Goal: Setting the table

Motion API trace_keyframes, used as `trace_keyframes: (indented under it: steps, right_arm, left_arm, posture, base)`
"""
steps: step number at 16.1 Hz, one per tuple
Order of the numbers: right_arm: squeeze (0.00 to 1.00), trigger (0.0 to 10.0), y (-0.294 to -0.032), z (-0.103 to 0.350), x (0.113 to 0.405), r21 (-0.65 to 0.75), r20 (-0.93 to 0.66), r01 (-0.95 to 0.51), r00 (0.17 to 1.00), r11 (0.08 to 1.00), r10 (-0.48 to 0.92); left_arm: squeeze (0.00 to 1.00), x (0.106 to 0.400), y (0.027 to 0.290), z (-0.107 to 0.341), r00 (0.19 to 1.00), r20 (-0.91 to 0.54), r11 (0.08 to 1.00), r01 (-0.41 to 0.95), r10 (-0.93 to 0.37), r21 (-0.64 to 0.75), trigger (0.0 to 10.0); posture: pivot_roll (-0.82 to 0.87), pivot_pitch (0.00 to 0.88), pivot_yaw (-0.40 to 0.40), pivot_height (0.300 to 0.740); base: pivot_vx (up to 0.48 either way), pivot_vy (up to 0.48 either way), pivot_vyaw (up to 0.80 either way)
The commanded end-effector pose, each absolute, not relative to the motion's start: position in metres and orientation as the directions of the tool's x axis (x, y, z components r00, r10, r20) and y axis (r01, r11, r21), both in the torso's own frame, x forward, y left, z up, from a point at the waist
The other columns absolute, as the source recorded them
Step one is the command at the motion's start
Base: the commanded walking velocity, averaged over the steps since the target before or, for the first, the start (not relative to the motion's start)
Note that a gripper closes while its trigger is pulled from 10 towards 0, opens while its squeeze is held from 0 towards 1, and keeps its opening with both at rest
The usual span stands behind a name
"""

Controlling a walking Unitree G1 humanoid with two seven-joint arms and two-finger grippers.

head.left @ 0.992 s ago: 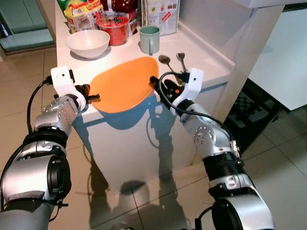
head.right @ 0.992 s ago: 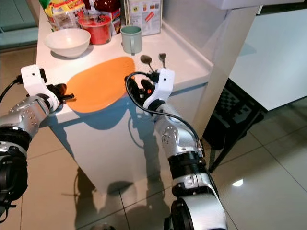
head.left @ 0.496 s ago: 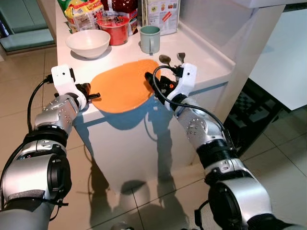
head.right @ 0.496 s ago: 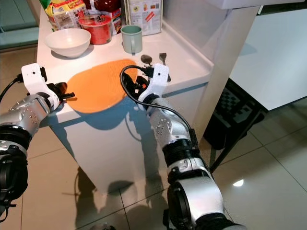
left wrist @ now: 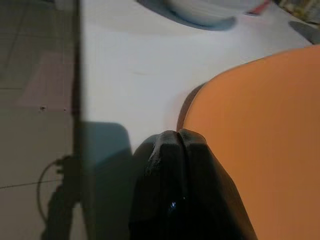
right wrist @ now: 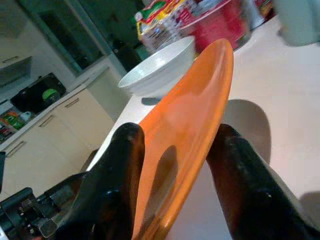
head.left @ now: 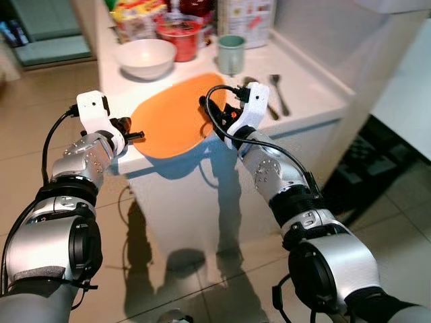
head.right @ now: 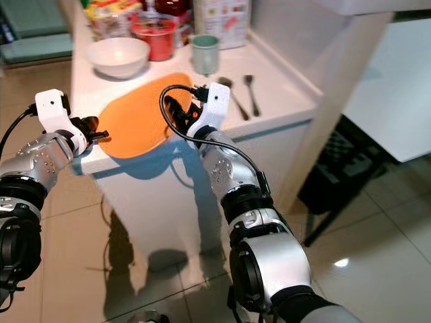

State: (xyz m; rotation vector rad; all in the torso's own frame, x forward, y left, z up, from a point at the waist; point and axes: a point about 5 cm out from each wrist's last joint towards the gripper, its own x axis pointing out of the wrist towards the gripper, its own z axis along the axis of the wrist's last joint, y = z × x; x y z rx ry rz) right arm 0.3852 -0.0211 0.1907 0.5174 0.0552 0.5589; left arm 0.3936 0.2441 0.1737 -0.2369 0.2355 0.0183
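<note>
An orange plate (head.left: 172, 121) rests on the white counter (head.left: 306, 94), its near rim over the front edge and its right side tilted up. My right gripper (head.left: 214, 120) is open around the plate's right rim; the right wrist view has the plate (right wrist: 185, 125) running between my two black fingers (right wrist: 117, 170). My left gripper (head.left: 137, 136) is shut, its tips pinching the plate's left rim; in the left wrist view the rim runs in between the closed fingers (left wrist: 175, 160). A spoon (head.left: 258, 94) and a fork (head.left: 277, 91) lie right of the plate.
Behind the plate stand a white bowl (head.left: 147, 57) and a green mug (head.left: 230, 52). A red container (head.left: 178, 30), snack bags (head.left: 138, 12) and a box (head.left: 246, 15) line the counter's back. Tiled floor surrounds the counter; a dark rack (head.left: 377, 161) stands to the right.
The camera has shifted. My right gripper has moved leftward, open around the plate's right rim, farther from the spoon and fork. The left gripper has stayed at the left rim.
</note>
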Motion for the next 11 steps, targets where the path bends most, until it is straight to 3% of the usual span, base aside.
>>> trace_keyframes:
  steps: [1, 6, 7, 8, 11]
  right_arm:
    - [0.0, 0.0, 0.024, 0.197, 0.37, 0.528, 0.119, -0.564, 0.789, 0.634, 0.603]
    - [0.0, 0.0, 0.021, 0.19, 0.371, 0.534, 0.106, -0.543, 0.803, 0.648, 0.586]
    - [0.0, 0.0, 0.022, 0.19, 0.37, 0.536, 0.108, -0.547, 0.8, 0.643, 0.591]
    - [0.0, 0.0, 0.022, 0.19, 0.37, 0.533, 0.116, -0.551, 0.799, 0.642, 0.59]
    - [0.0, 0.0, 0.021, 0.189, 0.369, 0.529, 0.12, -0.549, 0.803, 0.647, 0.583]
  left_arm:
    - [0.0, 0.391, 0.245, 0.167, 0.962, -0.274, 0.974, -0.055, -0.008, -0.218, 0.0]
    - [0.0, 0.392, 0.242, 0.168, 0.963, -0.269, 0.977, -0.039, -0.02, -0.211, 0.0]
    - [0.0, 0.393, 0.24, 0.17, 0.964, -0.264, 0.984, -0.02, -0.028, -0.176, 2.2]
    - [0.0, 0.396, 0.235, 0.175, 0.967, -0.25, 0.988, 0.015, -0.054, -0.155, 10.0]
    - [0.0, 0.399, 0.23, 0.182, 0.972, -0.22, 0.991, 0.051, -0.077, -0.124, 10.0]
  posture:
    - [0.18, 0.061, 0.038, 0.74]
    - [0.18, 0.064, 0.041, 0.74]
    - [0.18, 0.064, 0.042, 0.74]
    - [0.18, 0.062, 0.043, 0.74]
    - [0.18, 0.058, 0.048, 0.74]
  base:
    - [0.0, 0.255, 0.0]
    - [0.0, 0.253, 0.0]
    - [0.0, 0.0, 0.0]
    - [0.0, 0.0, 0.0]
    - [0.0, 0.0, 0.0]
